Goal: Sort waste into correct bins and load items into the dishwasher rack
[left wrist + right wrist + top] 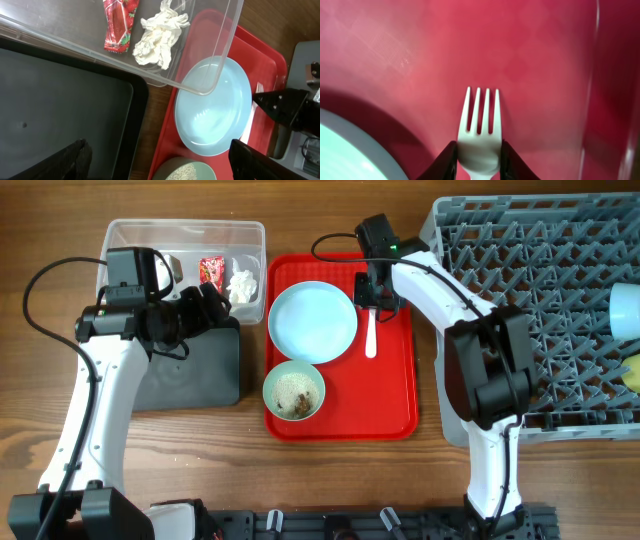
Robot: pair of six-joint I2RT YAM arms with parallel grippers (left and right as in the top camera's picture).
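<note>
My right gripper (368, 295) (478, 150) is shut on the neck of the white fork (480, 115), low over the red tray; its handle (371, 335) points toward the front. The light blue plate (312, 322) (215, 107) and the pale green bowl (294, 390) holding whitish scraps sit on the tray. My left gripper (205, 305) (160, 167) is open and empty over the back edge of the black tray (190, 370) (60, 100). The clear tub (130, 235) (220, 55) holds the red wrapper (212, 270) (119, 22) and the white tissue (243, 284) (157, 37). The spoon is out of view.
The red tray (395, 395) (530, 60) lies mid-table. The grey dishwasher rack (540, 290) fills the right side, with a light blue bowl (626, 310) and a yellow cup (632, 372) at its right edge. Wood table lies in front.
</note>
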